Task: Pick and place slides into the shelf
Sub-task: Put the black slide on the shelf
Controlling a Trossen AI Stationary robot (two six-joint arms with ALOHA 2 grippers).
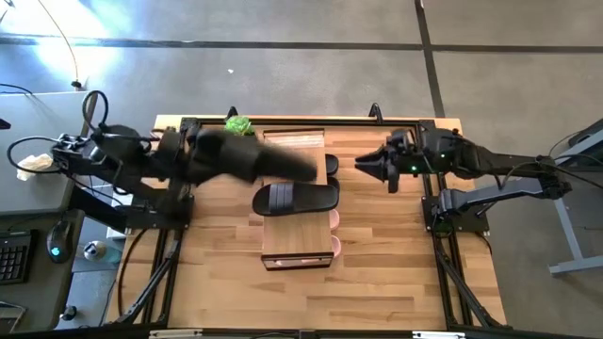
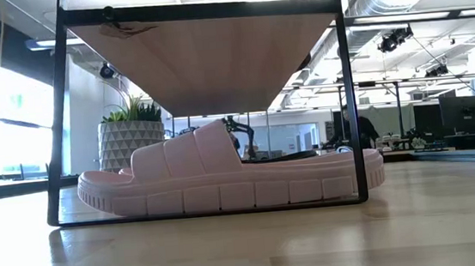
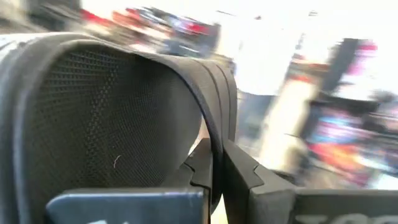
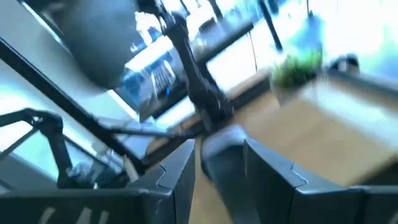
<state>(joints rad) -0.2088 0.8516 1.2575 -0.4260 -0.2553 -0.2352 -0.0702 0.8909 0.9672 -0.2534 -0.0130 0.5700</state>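
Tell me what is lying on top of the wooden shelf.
One black slide lies across the shelf top. The left hand carries another black slide above its far end, covering that part. Pink slides peek from the lower tier.

Both arms matte black, chunky jointed links on black tube-frame bases bolted at the table edges. Right arm's tapered black two-finger gripper (image 1: 364, 164) has small green LEDs lit behind it at the wrist. Left arm's black gripper (image 1: 247, 158) is blurred. Thin black cables loop off the left arm's rear. Finger (image 3: 249, 180) moulded black plastic, stepped, angular.
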